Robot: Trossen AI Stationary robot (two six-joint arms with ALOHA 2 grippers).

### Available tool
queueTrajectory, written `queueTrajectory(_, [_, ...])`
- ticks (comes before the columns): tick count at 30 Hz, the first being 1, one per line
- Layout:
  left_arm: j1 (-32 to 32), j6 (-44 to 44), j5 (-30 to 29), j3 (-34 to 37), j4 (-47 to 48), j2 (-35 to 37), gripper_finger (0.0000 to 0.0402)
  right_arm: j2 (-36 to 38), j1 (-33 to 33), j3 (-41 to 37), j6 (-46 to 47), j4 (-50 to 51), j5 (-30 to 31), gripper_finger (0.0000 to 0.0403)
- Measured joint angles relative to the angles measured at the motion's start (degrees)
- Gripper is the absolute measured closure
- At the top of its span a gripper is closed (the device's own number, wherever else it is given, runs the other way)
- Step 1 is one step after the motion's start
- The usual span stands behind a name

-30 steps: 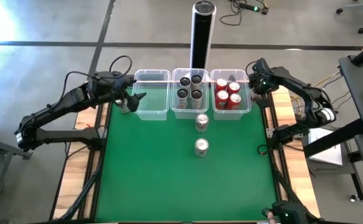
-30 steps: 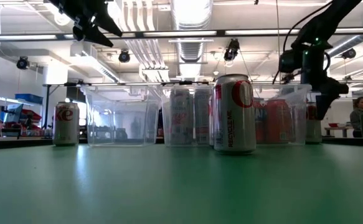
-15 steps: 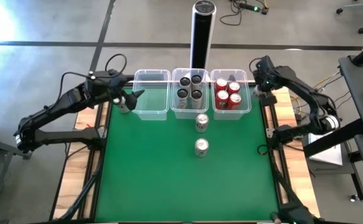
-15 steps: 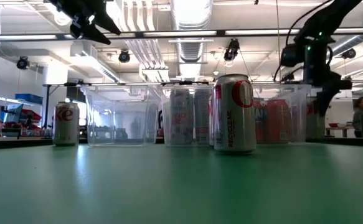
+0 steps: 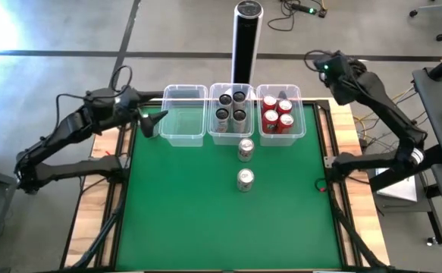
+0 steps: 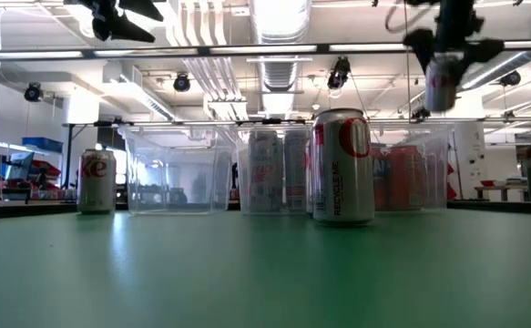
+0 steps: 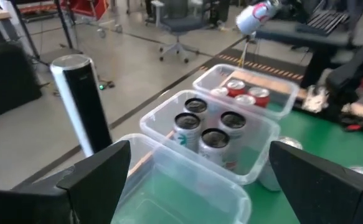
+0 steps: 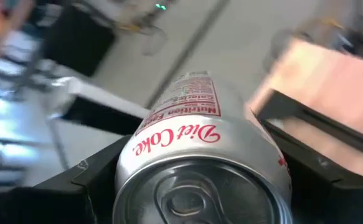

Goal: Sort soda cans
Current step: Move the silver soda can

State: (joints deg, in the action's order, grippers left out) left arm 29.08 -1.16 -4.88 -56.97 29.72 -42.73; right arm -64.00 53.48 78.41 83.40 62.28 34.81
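Note:
My right gripper is shut on a silver-white soda can, high in the air beyond the table's far right corner. My left gripper is open and holds nothing, high up at the left end of the empty clear bin. The middle bin holds several silver cans with black tops and the right bin holds red ones. Two silver cans stand upright on the green mat. Another silver can stands at the far left, below my left gripper. My right gripper pinches the can's side wall between its two fingers, one on each side near the top end. The silver top faces the wrist camera. In the low view the can hangs below the gripper, nearly upright, lifted clear of the table.
A tall black-and-silver post stands just behind the middle bin. The three bins sit side by side along the mat's far edge. Wooden side rails run along both sides of the mat.
My right gripper has risen from the table beside the red-can bin, carrying the silver can up and toward the far edge. The can, which stood on the table, now hangs clear. My left gripper has drawn back a little toward the table's left edge and risen slightly.

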Motion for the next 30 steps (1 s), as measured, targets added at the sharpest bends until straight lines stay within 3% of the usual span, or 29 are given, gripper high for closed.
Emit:
queueTrajectory(9, [0.0,-2.8,4.6,0.0,4.7,6.8,0.0035,-6.3,-22.8,14.2,-9.8,-0.9,16.1,0.0101])
queueTrajectory(14, [0.0,-2.8,5.4,0.0,8.0,10.4,0.0035,-13.8,-33.6,20.0,-15.7,-1.2,17.6,0.0101])
queueTrajectory(20, [0.0,-3.0,10.4,0.0,11.9,12.7,0.0035,-24.5,-44.4,29.6,-24.9,-1.6,17.7,0.0101])
queueTrajectory(23, [0.0,-3.0,10.5,0.0,12.6,13.0,0.0035,-30.3,-49.0,35.2,-31.0,-1.5,15.5,0.0101])
queueTrajectory(26, [0.0,-4.2,10.5,0.0,12.4,13.1,0.0035,-35.7,-52.6,40.2,-37.0,-1.0,8.0,0.0101])
queueTrajectory(30, [0.0,-8.9,10.5,-0.3,10.5,13.1,0.0035,-41.4,-55.5,45.4,-38.2,6.4,-2.4,0.0101])
